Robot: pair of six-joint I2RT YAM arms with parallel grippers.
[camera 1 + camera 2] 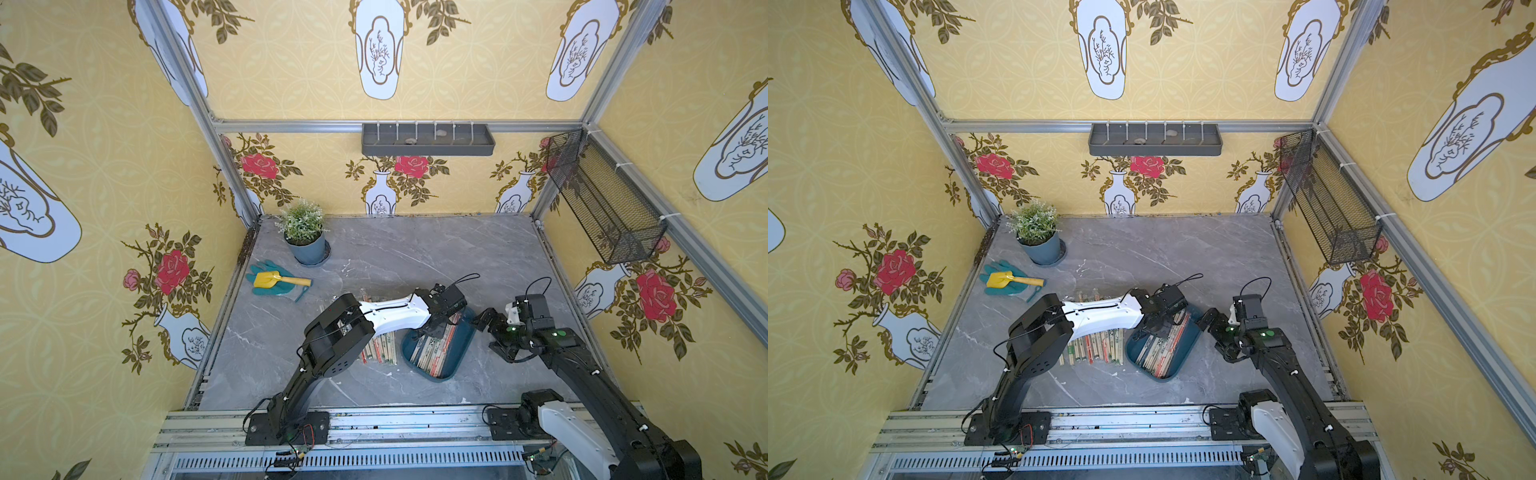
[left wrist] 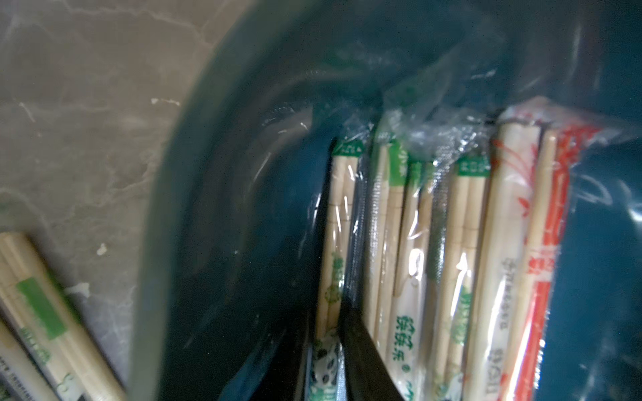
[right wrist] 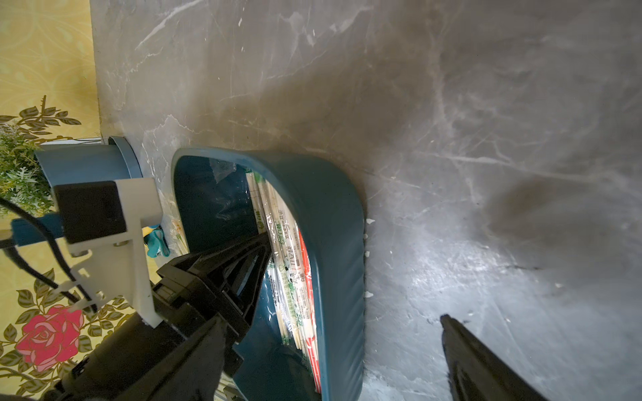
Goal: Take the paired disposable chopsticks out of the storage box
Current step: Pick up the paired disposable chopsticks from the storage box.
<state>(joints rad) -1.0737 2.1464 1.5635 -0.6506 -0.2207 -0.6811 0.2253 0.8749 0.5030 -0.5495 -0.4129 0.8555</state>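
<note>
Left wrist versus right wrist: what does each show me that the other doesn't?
Left wrist only: which pair the left gripper grips, one green-printed pair at the stack's edge. Right wrist only: the potted plant, the storage box's outer wall, and one of the right fingers over bare table. Both: the box's inside with sleeved chopsticks in it.

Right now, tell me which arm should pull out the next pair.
Left. The left gripper is inside the storage box, closed on a green-marked chopstick pair; the right gripper hangs open at its rim.
</note>
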